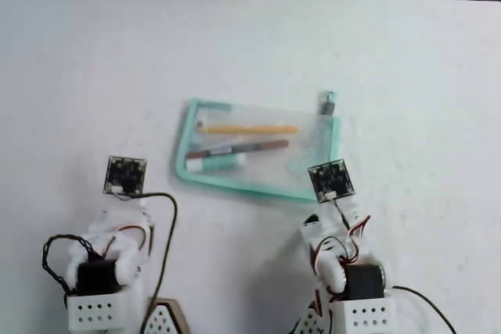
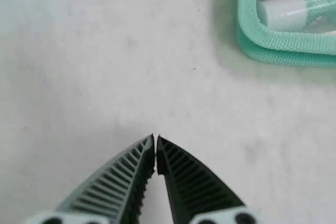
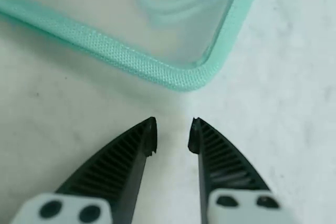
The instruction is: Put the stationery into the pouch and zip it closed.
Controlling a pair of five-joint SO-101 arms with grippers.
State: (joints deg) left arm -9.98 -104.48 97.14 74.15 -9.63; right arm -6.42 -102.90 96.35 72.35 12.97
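Centrally on the white surface (image 1: 407, 76) lies the teal-edged pouch (image 1: 185, 137), pencil (image 1: 249, 128) and pen (image 1: 250, 147) inside, zip pull (image 1: 327, 102) at its 1 o'clock corner. Just off its 5 o'clock corner sits the right end effector (image 3: 172, 129), slightly parted; the left end effector (image 2: 156, 139), clenched empty, hangs apart from the 7 o'clock corner.

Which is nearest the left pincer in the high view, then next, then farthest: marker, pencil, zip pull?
1. Marker, in the pouch's near-left corner, closest to the left pincer.
2. Pencil, along the pouch's far side.
3. Zip pull, at the far right corner.
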